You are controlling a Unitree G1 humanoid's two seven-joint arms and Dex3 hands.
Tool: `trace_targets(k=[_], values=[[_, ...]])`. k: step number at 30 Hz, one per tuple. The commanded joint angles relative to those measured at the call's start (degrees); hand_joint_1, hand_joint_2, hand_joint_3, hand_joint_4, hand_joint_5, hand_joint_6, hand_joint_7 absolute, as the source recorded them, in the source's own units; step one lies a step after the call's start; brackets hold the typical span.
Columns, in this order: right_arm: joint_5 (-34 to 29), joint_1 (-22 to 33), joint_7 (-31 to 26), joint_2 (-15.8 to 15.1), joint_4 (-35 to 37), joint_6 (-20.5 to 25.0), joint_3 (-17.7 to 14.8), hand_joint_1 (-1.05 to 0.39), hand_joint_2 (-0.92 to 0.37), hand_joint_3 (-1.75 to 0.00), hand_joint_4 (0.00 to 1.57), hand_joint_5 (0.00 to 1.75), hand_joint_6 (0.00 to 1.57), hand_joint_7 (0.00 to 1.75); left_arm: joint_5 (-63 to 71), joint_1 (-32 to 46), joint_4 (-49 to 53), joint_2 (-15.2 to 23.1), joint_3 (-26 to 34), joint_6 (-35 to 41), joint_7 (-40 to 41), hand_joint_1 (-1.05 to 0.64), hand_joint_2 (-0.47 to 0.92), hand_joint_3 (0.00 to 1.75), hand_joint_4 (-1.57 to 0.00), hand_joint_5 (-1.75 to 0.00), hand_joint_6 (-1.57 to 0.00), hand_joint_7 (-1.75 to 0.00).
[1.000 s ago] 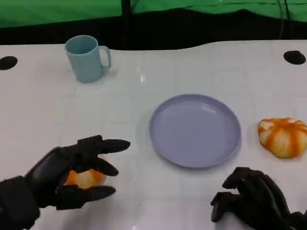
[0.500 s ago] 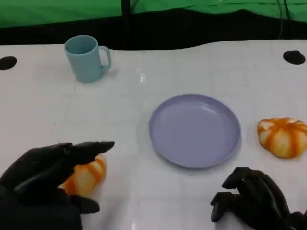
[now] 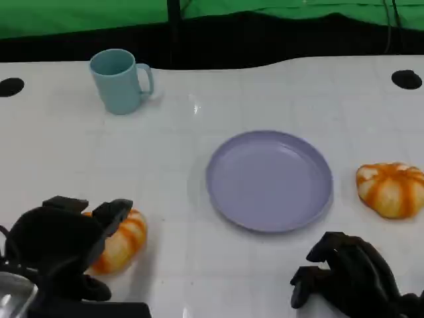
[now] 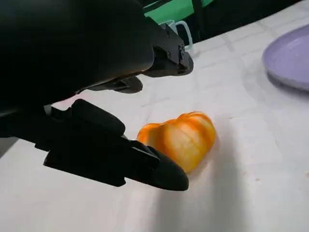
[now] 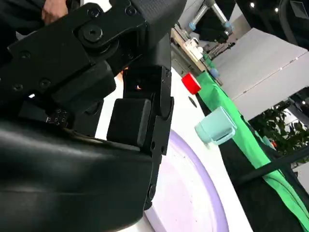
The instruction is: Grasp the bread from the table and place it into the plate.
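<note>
The white table (image 3: 218,99) spans the head view, its far edge wavy against a black strip with green cloth (image 3: 79,16) behind; two dark round holes sit near its far corners. No writing or brand mark can be read on anything.

The lavender plate (image 3: 268,180) lies flat a little right of the table's middle, with nothing in it. In the right wrist view its rim (image 5: 203,193) runs just past the hand's black shell.

The left hand (image 3: 63,242) sits at the near left of the table, its back toward the camera and its lower part cut off by the picture's edge. Its fingers (image 4: 120,154) are spread apart around an orange-and-white striped bread roll (image 3: 122,240). In the left wrist view one finger reaches beneath and in front of the roll (image 4: 181,140) and another passes above it; whether any finger touches the bread cannot be told, and nothing is clasped. This roll rests on the table, well left of the plate, partly hidden by the hand.

The right hand (image 3: 348,278) rests at the near right, below the plate, fingers curled inward with nothing in them, its wrist cut off.

A second striped bread roll (image 3: 392,189) lies on the table just right of the plate, clipped by the picture's edge.

A light blue mug (image 3: 119,81) stands upright at the far left, handle to the right. In the right wrist view a small red object (image 5: 191,83) is too blurred to identify.
</note>
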Motion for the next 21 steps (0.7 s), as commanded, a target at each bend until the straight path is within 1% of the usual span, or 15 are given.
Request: trace_targets(k=[1, 3, 7, 11, 18, 21], values=[[0.6, 0.5, -0.1, -0.4, -0.7, 0.1, -0.6, -1.03, -0.72, 0.0, 1.57, 0.72, 1.57, 0.35, 3.8, -2.1, 3.8, -0.6, -2.2, 1.9, 1.4, -0.68, 0.9, 0.0, -0.25, -0.09, -0.17, 0.0], [0.5, 0.5, -0.1, -0.5, -0.7, 0.1, -0.6, -1.03, -0.72, 0.0, 1.57, 0.72, 1.57, 0.35, 4.0, -2.4, 4.4, -0.7, -2.6, 2.1, 1.7, -0.67, 0.9, 0.0, -0.26, -0.08, -0.18, 0.0], [0.6, 0.5, 0.0, -0.6, -0.7, 0.2, -0.6, -1.02, -0.72, 0.0, 1.57, 0.71, 1.57, 0.34, 3.4, -5.8, 11.9, -1.7, -4.3, 1.4, 6.4, -0.63, 0.86, 0.0, -0.31, -0.08, -0.21, -0.02], [0.4, 0.6, -0.4, -0.6, -0.7, 0.2, -0.6, -1.03, -0.72, 0.0, 1.57, 0.71, 1.57, 0.34, 2.6, -8.0, 17.2, -2.1, -5.5, 0.9, 10.7, -0.62, 0.87, 0.01, -0.35, -0.08, -0.24, -0.02], [0.6, 0.4, -0.2, -0.5, -0.5, 0.3, -0.7, -1.03, -0.72, 0.0, 1.57, 0.71, 1.57, 0.34, 1.3, -12.1, 25.1, -2.8, -7.9, 1.3, 14.1, -0.57, 0.88, 0.0, -0.4, -0.07, -0.27, -0.02], [0.6, 0.4, 0.0, -0.5, -0.5, 0.2, -0.7, -1.03, -0.72, 0.0, 1.57, 0.71, 1.57, 0.34, 0.5, -13.6, 28.4, -2.8, -9.0, 1.0, 15.7, -0.54, 0.88, 0.0, -0.45, -0.08, -0.3, -0.02]])
